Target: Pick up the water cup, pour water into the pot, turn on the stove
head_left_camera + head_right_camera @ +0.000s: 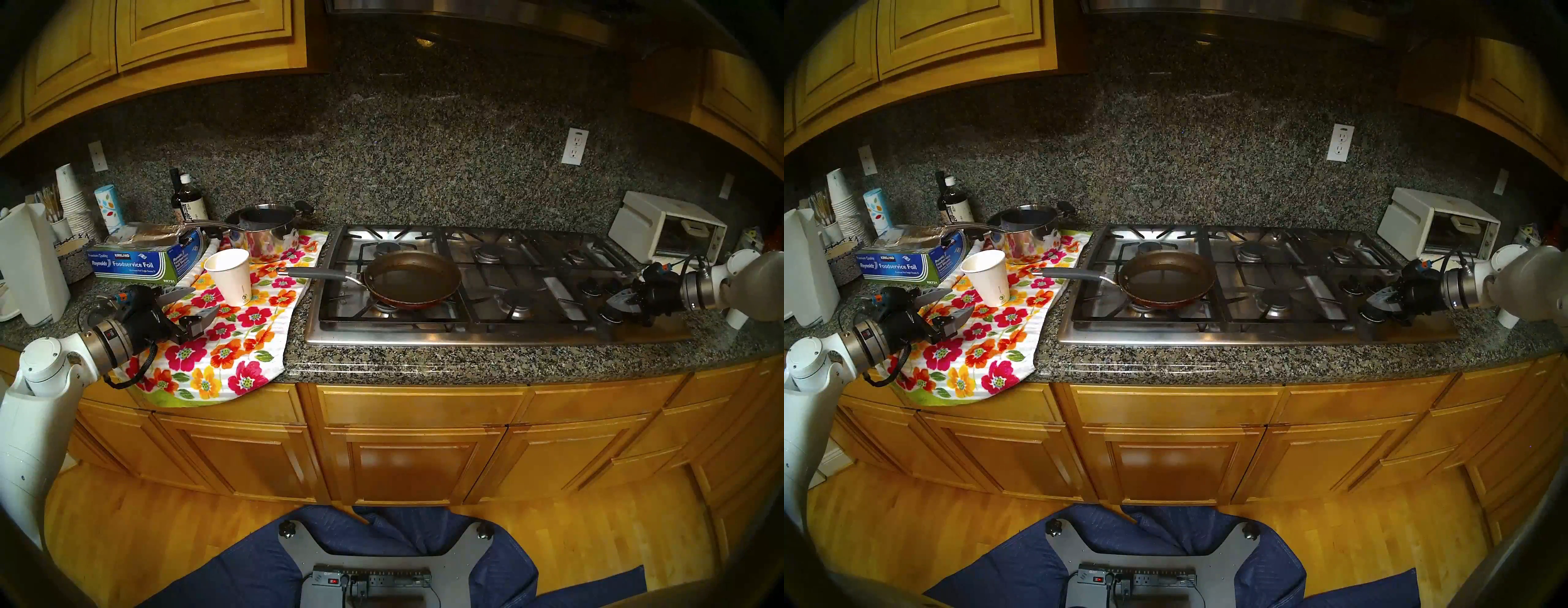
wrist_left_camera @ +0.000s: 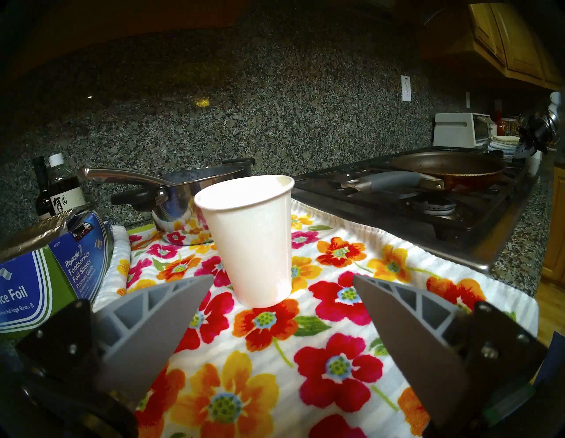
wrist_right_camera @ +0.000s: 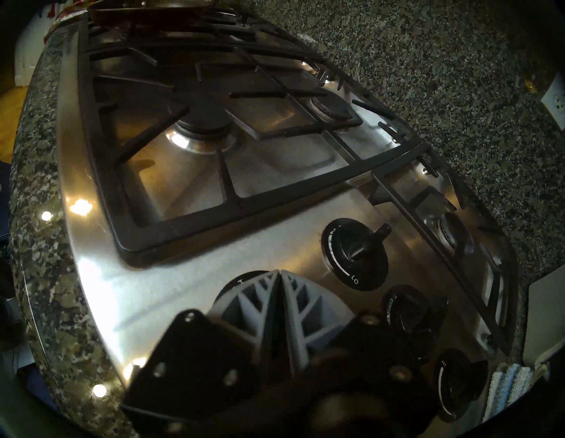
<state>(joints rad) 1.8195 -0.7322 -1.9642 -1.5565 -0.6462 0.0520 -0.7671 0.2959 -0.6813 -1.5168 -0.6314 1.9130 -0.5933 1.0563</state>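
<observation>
The water cup [image 1: 231, 276] [image 1: 987, 277], white paper with a small green logo near its base, stands upright on a floral towel [image 1: 237, 352]. My left gripper [image 1: 203, 301] [image 1: 960, 301] is open and empty, just short of the cup; in the left wrist view [image 2: 282, 276] the cup [image 2: 250, 241] stands ahead between the fingers, untouched. The frying pan [image 1: 411, 278] [image 2: 446, 171] sits on the front left burner of the steel stove [image 1: 488, 333] [image 3: 183, 290]. My right gripper [image 1: 611, 302] [image 3: 279, 272] is shut, its tips over a front knob among the black knobs [image 3: 354, 254].
A shiny steel saucepan [image 1: 265, 229] stands behind the cup, its long handle reaching left. A foil box [image 1: 140, 259], bottles [image 1: 186, 199], a stack of cups [image 1: 74, 204] and a paper towel roll [image 1: 34, 263] crowd the left. A white toaster oven [image 1: 666, 229] is at the back right.
</observation>
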